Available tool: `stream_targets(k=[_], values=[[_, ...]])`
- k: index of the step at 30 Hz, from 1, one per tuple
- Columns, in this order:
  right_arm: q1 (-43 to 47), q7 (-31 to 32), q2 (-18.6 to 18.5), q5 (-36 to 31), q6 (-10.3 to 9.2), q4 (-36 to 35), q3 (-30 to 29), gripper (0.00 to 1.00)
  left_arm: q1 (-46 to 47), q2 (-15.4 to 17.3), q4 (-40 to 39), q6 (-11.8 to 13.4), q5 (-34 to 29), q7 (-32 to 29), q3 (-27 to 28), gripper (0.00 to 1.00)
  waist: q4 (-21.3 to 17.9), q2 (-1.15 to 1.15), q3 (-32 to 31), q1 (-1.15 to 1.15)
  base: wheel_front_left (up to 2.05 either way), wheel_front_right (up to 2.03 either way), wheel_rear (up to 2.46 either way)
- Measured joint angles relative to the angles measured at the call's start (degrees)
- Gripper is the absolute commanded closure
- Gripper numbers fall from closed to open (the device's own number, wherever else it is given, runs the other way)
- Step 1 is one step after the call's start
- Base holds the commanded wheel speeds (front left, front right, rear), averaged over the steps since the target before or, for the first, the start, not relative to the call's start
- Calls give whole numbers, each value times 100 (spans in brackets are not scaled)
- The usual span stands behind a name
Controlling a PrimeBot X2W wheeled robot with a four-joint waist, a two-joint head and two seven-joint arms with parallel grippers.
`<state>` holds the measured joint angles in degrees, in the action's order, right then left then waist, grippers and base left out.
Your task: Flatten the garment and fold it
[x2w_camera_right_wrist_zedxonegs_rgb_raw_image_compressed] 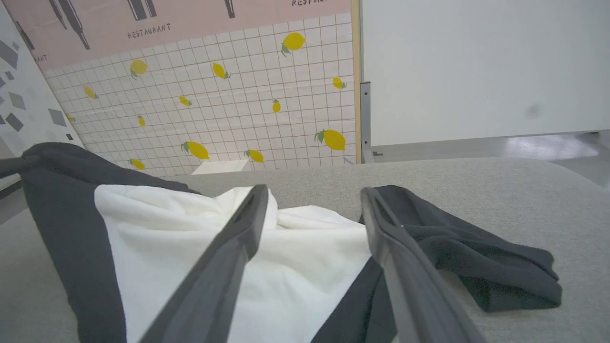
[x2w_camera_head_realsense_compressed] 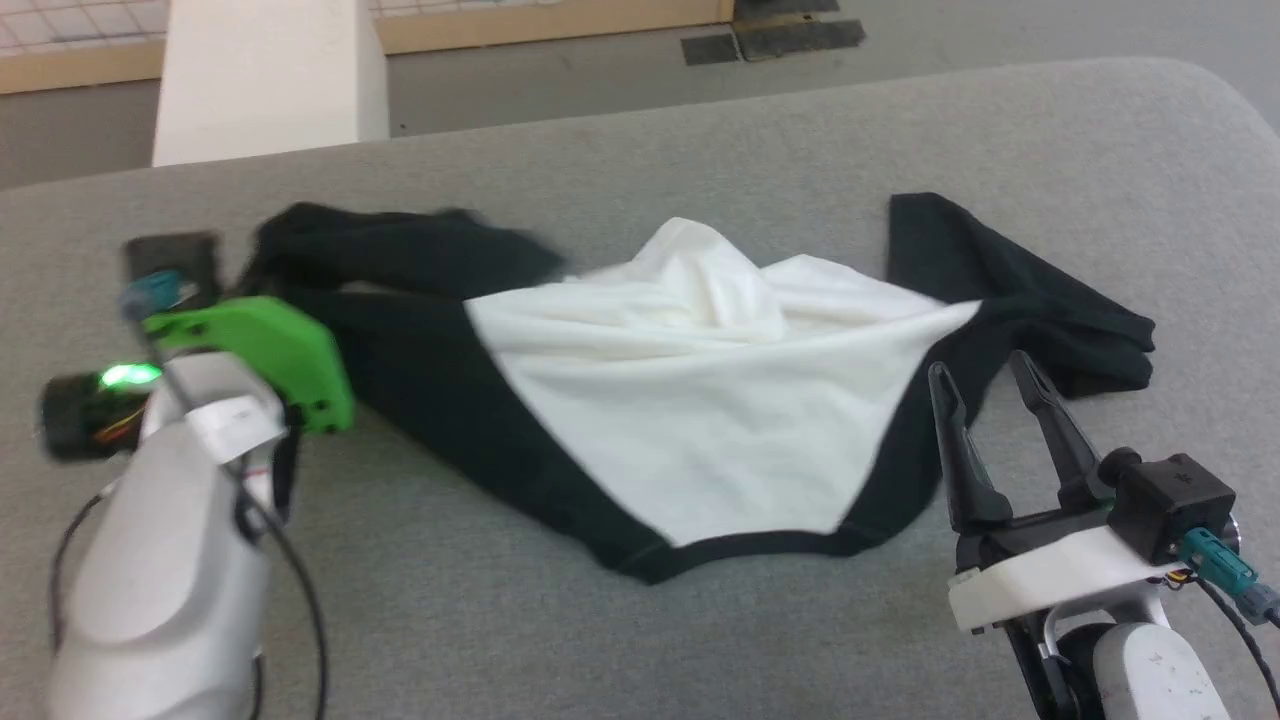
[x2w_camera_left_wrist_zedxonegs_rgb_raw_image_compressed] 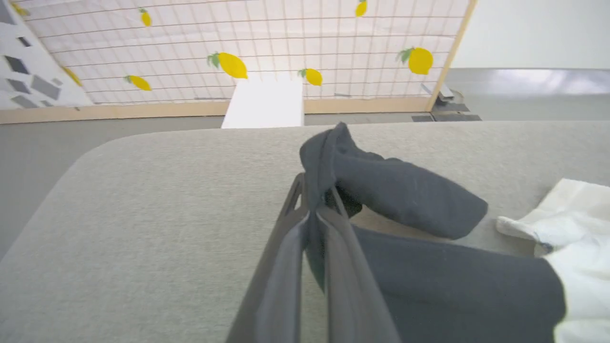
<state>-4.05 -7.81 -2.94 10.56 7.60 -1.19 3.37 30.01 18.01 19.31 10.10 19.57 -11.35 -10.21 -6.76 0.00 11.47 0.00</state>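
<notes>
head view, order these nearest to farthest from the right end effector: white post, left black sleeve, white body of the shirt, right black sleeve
From the right end effector:
1. right black sleeve, at its fingertips
2. white body, to its left, centre of view
3. left black sleeve, far left
4. white post, behind the table, upper left

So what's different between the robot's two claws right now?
The left gripper is shut, pinching one black sleeve of the T-shirt; the right gripper is open and holds nothing. The left gripper is at the T-shirt's left end, the right gripper near the other black sleeve on the right. Both have two long dark fingers.
</notes>
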Motion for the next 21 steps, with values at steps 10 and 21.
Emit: stream_targets(k=[10, 21], values=[[66, 134, 1, 0, -1, -83, -116, 0, -1761, 427, -801, 868, 309, -63, 1032, 100, 350, 0, -236, 0, 0, 0, 0], [149, 335, 0, 1, -1, -109, -181, 0, -2514, -134, -1100, 528, 806, 1004, 1138, 0, 599, 0, -304, 0, 0, 0, 0]])
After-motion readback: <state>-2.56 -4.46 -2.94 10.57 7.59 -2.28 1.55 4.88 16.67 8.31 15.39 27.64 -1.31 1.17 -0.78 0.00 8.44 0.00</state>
